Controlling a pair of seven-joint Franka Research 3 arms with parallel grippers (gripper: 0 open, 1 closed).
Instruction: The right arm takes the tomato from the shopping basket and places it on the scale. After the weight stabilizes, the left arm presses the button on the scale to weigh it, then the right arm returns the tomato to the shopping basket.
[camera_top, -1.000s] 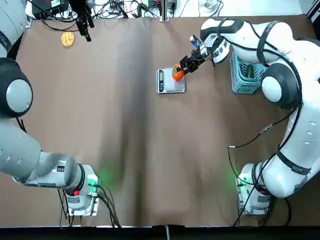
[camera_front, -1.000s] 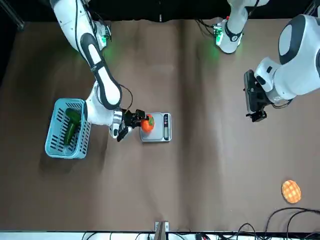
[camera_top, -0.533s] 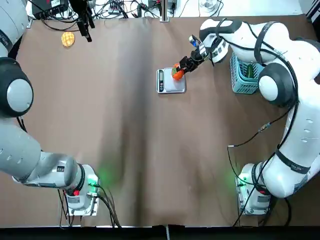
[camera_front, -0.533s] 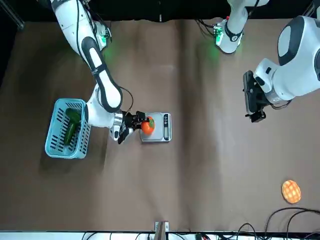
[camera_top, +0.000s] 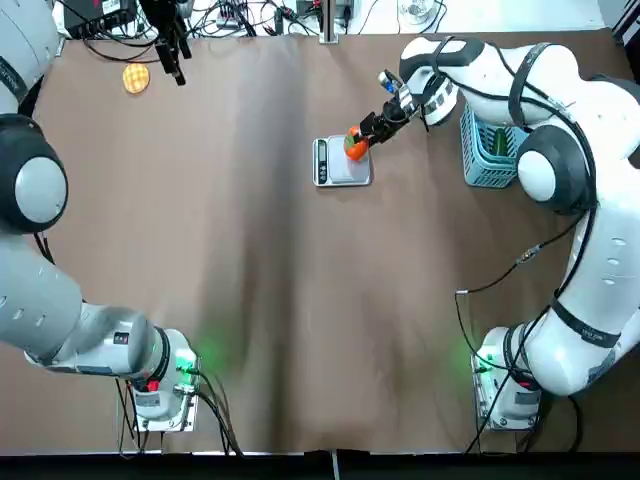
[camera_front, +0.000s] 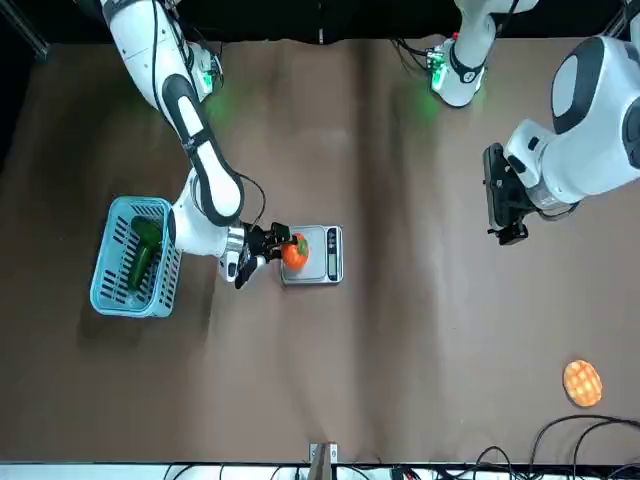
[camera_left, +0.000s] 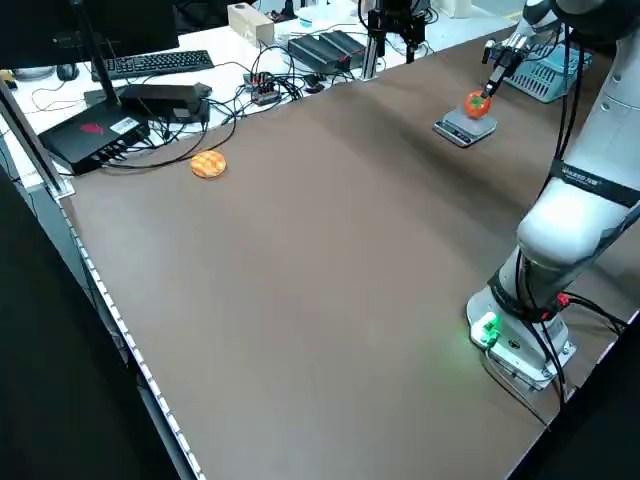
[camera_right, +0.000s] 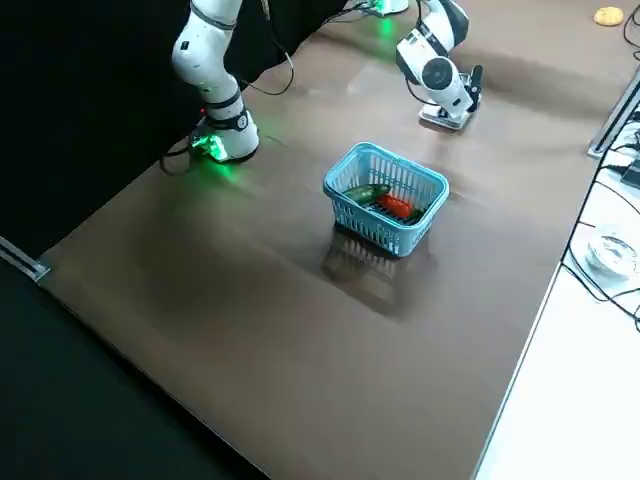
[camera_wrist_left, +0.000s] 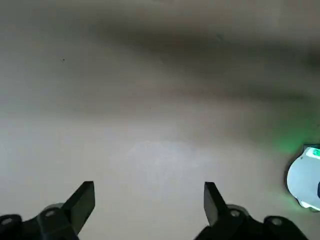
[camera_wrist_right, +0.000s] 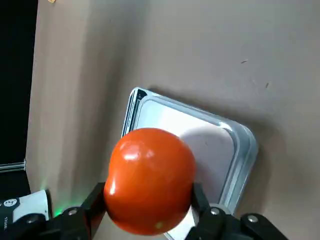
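My right gripper (camera_top: 366, 131) is shut on the orange-red tomato (camera_top: 354, 145) and holds it over the right-hand part of the silver scale (camera_top: 338, 168). In the left side view the tomato (camera_left: 477, 103) hangs a little above the scale (camera_left: 460, 129). The right wrist view shows the tomato (camera_wrist_right: 150, 179) pinched between both fingers, with the scale (camera_wrist_right: 220, 145) below. The light-blue shopping basket (camera_top: 478, 171) stands to the right of the scale. My left gripper (camera_top: 166, 42) hovers open at the far left of the table, with nothing between its fingers (camera_wrist_left: 82, 201).
A green vegetable (camera_front: 140, 250) and a red item (camera_right: 395, 207) lie in the basket (camera_right: 385, 232). A yellow-orange waffle-like disc (camera_top: 136, 77) sits at the far left near the left gripper. Cables and boxes (camera_left: 150, 100) line the table's far edge.
The right gripper has shifted only slightly with the tomato, staying over the scale. The left gripper has barely moved.
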